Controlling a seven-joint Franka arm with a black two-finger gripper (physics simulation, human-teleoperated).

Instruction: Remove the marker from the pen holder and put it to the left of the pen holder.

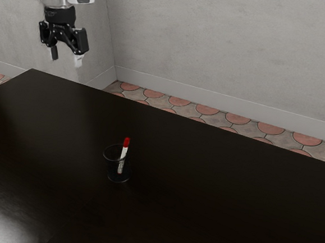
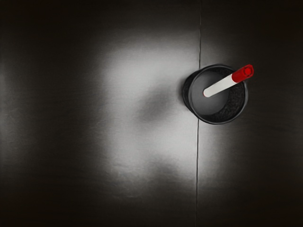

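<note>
High at the exterior view's upper left, my gripper (image 1: 66,60) hangs open above the table's far-left part, its two fingertips apart and nothing between them. Well below it and toward the exterior view's right stands a black mesh pen holder (image 1: 113,157), upright on the table. A white marker (image 1: 124,153) with a red cap leans inside it, cap end up and sticking out over the rim. In the wrist view the round pen holder (image 2: 188,98) is seen from above, with the marker (image 2: 221,87) resting against its rim, cap outward.
The dark tabletop (image 1: 213,187) reaches across the exterior view, its far edge running in front of a grey wall (image 1: 230,48) and a tiled floor (image 1: 207,110). A thin seam crosses the tabletop (image 2: 142,142) beneath the holder in the wrist view.
</note>
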